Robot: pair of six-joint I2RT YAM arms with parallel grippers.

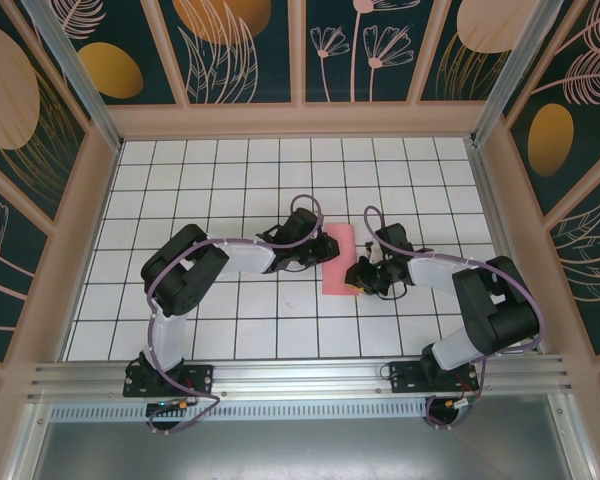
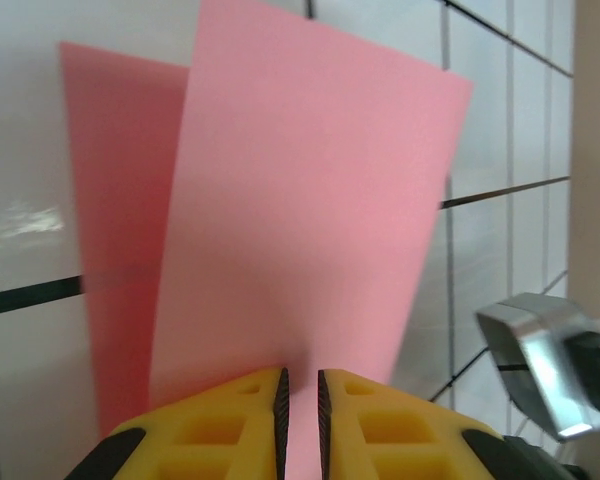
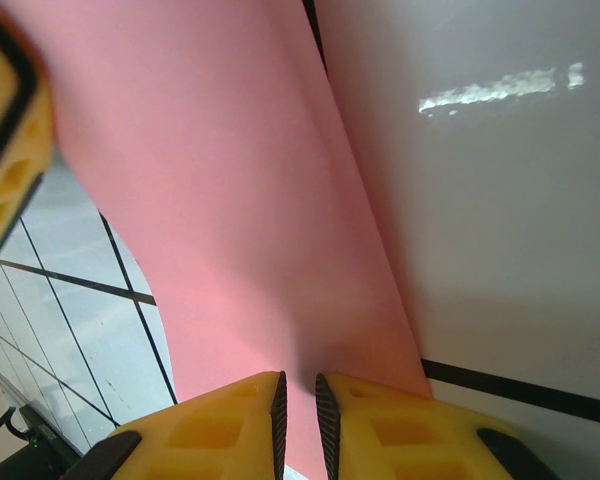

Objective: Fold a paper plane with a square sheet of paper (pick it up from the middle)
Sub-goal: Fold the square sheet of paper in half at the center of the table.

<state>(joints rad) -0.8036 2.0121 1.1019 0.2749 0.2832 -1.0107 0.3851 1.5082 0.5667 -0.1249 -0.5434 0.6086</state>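
The square sheet of paper [image 1: 337,258] is pink and lies on the white grid table as a narrow strip, folded over on itself. In the left wrist view its upper layer [image 2: 310,200] is raised above a darker lower layer [image 2: 115,200]. My left gripper [image 1: 318,252] is at the strip's left edge. Its yellow jaws [image 2: 300,372] stand a narrow gap apart, with pink paper showing through the gap. My right gripper [image 1: 360,277] is at the strip's near right corner. Its jaws [image 3: 298,376] are also slightly apart over the paper [image 3: 240,220], which curves upward on the left.
The white tiled table [image 1: 220,180] is ringed by wooden walls with patterned panels [image 1: 240,50]. Both arms bend inward from their bases at the near rail [image 1: 300,375]. A yellow finger of the left gripper [image 3: 5,130] is close by in the right wrist view.
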